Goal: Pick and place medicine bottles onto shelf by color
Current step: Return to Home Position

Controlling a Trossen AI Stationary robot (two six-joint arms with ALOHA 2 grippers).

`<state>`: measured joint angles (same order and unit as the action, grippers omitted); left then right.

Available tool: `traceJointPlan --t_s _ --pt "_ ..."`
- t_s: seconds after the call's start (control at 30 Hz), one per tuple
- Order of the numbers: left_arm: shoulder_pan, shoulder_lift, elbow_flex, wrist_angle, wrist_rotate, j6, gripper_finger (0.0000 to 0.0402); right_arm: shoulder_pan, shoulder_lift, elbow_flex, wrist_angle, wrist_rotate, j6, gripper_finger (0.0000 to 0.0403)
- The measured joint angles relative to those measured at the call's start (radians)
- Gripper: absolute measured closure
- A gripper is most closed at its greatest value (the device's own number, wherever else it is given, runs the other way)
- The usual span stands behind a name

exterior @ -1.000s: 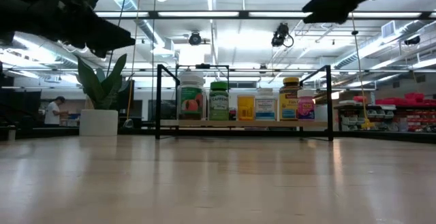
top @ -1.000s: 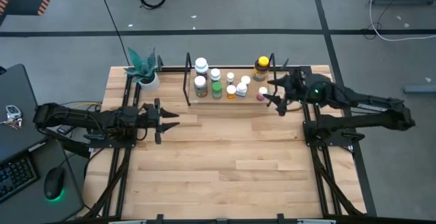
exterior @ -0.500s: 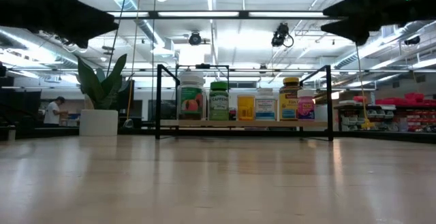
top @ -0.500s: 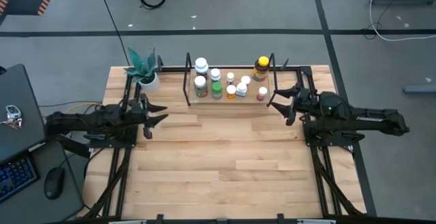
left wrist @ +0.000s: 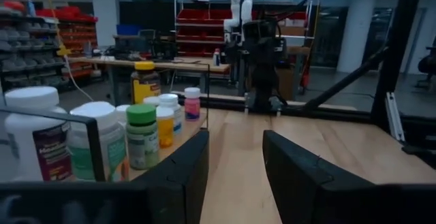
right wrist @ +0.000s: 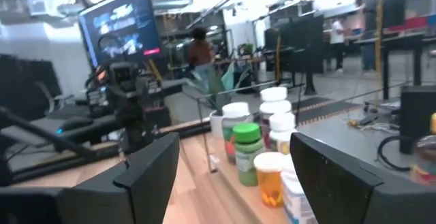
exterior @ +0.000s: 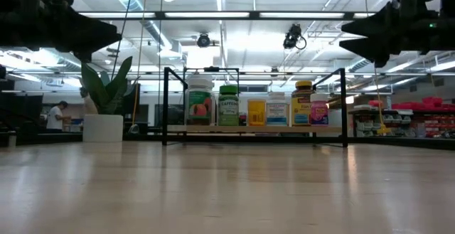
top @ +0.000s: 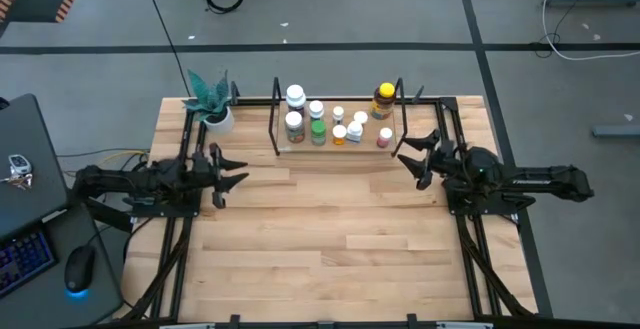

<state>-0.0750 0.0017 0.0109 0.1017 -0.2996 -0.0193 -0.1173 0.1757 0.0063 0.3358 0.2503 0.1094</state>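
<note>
The left claw (top: pixel 231 169) is held released and empty, its two fingers partly open in the left wrist view with nothing between them. It hangs above the tabletop (top: pixel 330 229), near the potted plant (top: pixel 216 115) and well apart from the shelf (exterior: pixel 256 129). The right claw (top: pixel 409 159) is likewise released and empty, and it is found just beside the shelf's right end posts, raised clear of the boards in the low view. The medicine bottles (top: pixel 336 121) are all seen standing upright on the shelf's base. The larger white ones and a green bottle (exterior: pixel 228 106) are at the left, small ones are in the middle, and the amber bottle with the yellow cap (exterior: pixel 303 104) and a pink bottle (exterior: pixel 319 110) are at the right. Sorting appears to be finished, and only the retreat to rest is judged to be left. It would be done well if both claws were kept raised and drawn straight back along their own sides, away from the shelf. The greater care is called for on the right. There the claw should be pulled back before any turning of the wrist, so that the end posts and the pink bottle nearest them are not clipped. On the left, the plant's leaves should be given room.
</note>
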Motion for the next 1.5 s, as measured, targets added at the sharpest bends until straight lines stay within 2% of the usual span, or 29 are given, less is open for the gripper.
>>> traceJointPlan --t_s 0.17,0.33,1.17,1.5 --pt "0.0 0.004 -0.002 -0.018 0.0 -0.07 0.0251 0.0 0.0 0.0 0.033 0.053 0.017 0.0115" --pt "0.0 0.004 -0.002 -0.017 0.0 -0.127 0.0249 0.0 0.0 0.0 0.038 0.04 0.027 0.0115" --pt "0.0 0.004 -0.003 -0.017 0.0 -0.127 0.0257 0.0 0.0 0.0 0.036 0.036 0.026 0.0114" --pt "0.0 0.004 -0.003 -0.017 0.0 -0.126 0.0249 0.0 0.0 0.0 0.036 0.036 0.026 0.0114"
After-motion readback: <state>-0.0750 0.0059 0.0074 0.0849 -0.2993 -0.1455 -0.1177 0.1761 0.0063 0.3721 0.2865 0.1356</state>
